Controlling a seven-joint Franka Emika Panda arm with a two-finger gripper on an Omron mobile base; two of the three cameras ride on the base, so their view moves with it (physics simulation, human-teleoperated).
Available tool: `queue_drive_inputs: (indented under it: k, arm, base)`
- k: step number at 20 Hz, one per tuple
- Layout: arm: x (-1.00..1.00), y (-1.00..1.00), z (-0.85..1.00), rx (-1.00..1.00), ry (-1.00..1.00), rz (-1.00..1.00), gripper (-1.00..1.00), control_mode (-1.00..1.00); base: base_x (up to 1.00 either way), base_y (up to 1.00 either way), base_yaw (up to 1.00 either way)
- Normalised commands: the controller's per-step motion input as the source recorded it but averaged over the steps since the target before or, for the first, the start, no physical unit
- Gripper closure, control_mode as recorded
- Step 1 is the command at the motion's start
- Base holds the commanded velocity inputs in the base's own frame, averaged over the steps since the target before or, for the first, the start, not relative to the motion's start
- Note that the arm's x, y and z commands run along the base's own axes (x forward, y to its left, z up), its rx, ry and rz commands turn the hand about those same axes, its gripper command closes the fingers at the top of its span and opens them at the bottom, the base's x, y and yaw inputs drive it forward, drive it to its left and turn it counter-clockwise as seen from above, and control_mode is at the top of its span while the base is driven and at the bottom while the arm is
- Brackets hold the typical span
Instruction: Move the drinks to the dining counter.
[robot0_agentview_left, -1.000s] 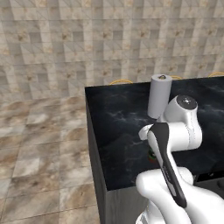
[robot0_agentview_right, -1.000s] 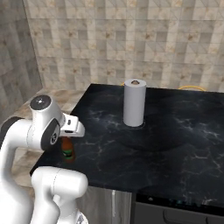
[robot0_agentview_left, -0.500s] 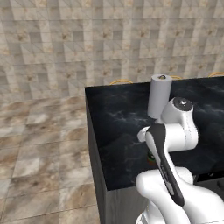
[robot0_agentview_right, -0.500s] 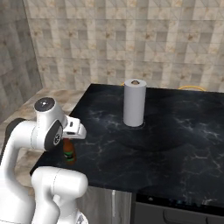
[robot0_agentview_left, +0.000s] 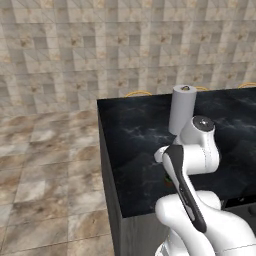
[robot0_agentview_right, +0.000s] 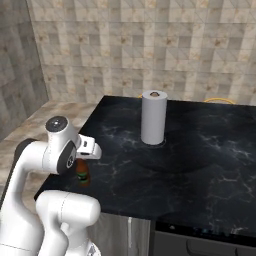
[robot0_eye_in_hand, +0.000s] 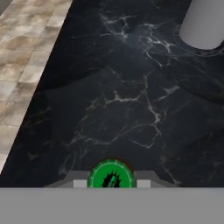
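We see our fingers (robot0_eye_in_hand: 111, 183) pinching a green-capped brown bottle (robot0_agentview_right: 82, 172), upright at the near-left corner of the black marble bench (robot0_agentview_right: 200, 150), well apart from the paper-towel roll (robot0_agentview_right: 153, 117).

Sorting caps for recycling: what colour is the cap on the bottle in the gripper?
Green, clearest in the hand view: the bottle cap faces the camera.

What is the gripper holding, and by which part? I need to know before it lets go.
The gripper is shut on a brown bottle, gripped high up at the neck just under its green cap, over the black counter.
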Motion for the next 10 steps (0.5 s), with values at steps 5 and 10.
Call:
queue_drive_inputs:
  k: [5,10]
  arm:
    - [0.16,0.00,-0.26,0.00,-0.07,0.00,1.00,-1.00]
    - [0.23,0.00,-0.20,0.00,0.00,0.00,1.00,-1.00]
  base:
    - [0.00,0.00,0.00]
    - [0.00,0.00,0.00]
